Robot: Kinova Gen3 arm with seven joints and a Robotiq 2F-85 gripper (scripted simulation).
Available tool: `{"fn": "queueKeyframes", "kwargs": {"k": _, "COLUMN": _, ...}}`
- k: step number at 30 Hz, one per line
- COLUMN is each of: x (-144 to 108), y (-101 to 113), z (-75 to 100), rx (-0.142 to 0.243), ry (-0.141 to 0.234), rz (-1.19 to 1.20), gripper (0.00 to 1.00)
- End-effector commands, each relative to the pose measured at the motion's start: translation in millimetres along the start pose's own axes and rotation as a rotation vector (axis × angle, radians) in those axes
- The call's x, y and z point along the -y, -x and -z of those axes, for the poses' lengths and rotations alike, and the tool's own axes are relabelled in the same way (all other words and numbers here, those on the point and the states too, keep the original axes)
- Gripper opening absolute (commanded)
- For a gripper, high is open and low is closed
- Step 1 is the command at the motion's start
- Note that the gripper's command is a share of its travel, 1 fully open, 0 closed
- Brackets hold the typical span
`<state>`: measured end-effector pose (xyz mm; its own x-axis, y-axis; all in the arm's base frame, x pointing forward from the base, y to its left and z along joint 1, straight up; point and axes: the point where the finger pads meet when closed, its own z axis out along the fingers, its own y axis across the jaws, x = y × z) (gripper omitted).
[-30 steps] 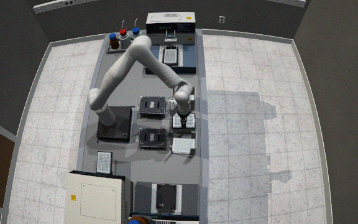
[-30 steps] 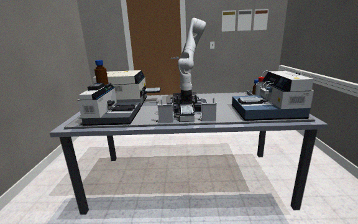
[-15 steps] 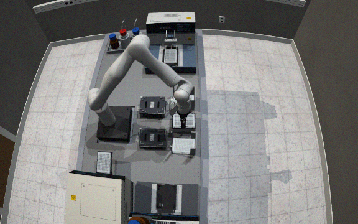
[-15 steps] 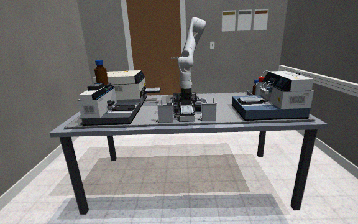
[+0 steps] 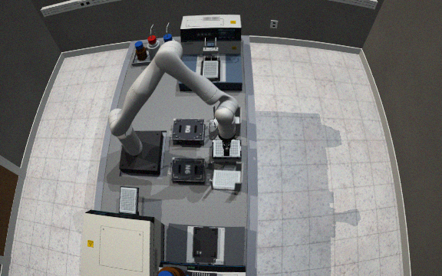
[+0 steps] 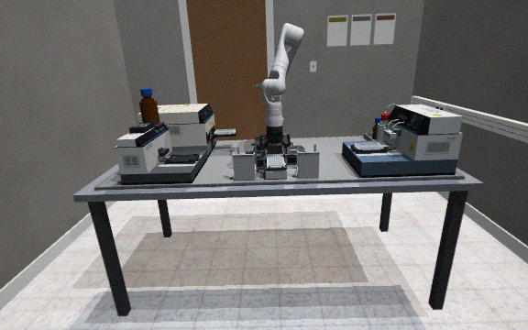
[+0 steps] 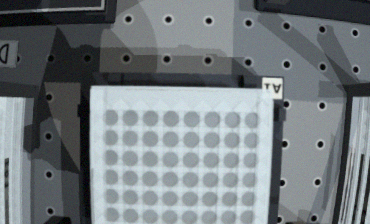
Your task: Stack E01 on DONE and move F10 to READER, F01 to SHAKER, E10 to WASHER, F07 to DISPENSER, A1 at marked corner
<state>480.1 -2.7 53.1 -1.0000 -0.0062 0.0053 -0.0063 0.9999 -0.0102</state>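
A white well plate sits flat on the station between the two stack racks; it also shows in the front view (image 6: pixel 275 161). In the wrist view the plate (image 7: pixel 181 160) fills the middle, with one corner next to the A1 mark (image 7: pixel 272 87). My gripper (image 5: pixel 226 147) is straight above this plate, open, with nothing between the fingers. The fingers are out of the wrist view. Another plate (image 5: pixel 210 69) lies on the washer at the far end. A plate (image 5: pixel 129 199) lies on the reader tray. The dispenser nest (image 5: pixel 205 243) is dark and holds no plate.
A rack with a white plate inside (image 5: pixel 226 179) stands beside the gripper; the other rack is hidden under the wrist. Their white walls (image 7: pixel 6 160) (image 7: pixel 366 160) flank the plate. Nests RG (image 5: pixel 188 130) and N6 (image 5: pixel 188 169) hold nothing. Bottles (image 5: pixel 152 44) stand by the washer.
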Motion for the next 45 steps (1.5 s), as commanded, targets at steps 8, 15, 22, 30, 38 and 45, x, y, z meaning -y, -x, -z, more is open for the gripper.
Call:
{"fn": "queueKeyframes", "kwargs": {"k": 8, "x": -2, "y": 1, "z": 15.4, "rx": 0.004, "ry": 0.0, "rz": 0.002, "gripper": 1.0}}
{"fn": "queueKeyframes", "kwargs": {"k": 15, "x": -2, "y": 1, "z": 24.8, "rx": 0.003, "ry": 0.0, "rz": 0.001, "gripper": 1.0}}
{"fn": "queueKeyframes", "kwargs": {"k": 22, "x": -2, "y": 1, "z": 31.5, "rx": 0.003, "ry": 0.0, "rz": 0.001, "gripper": 1.0}}
{"fn": "queueKeyframes", "kwargs": {"k": 30, "x": -2, "y": 1, "z": 42.1, "rx": 0.003, "ry": 0.0, "rz": 0.001, "gripper": 1.0}}
{"fn": "queueKeyframes", "kwargs": {"k": 38, "x": -2, "y": 1, "z": 50.2, "rx": 0.003, "ry": 0.0, "rz": 0.001, "gripper": 1.0}}
{"fn": "queueKeyframes", "kwargs": {"k": 45, "x": -1, "y": 1, "z": 59.5, "rx": 0.003, "ry": 0.0, "rz": 0.001, "gripper": 1.0}}
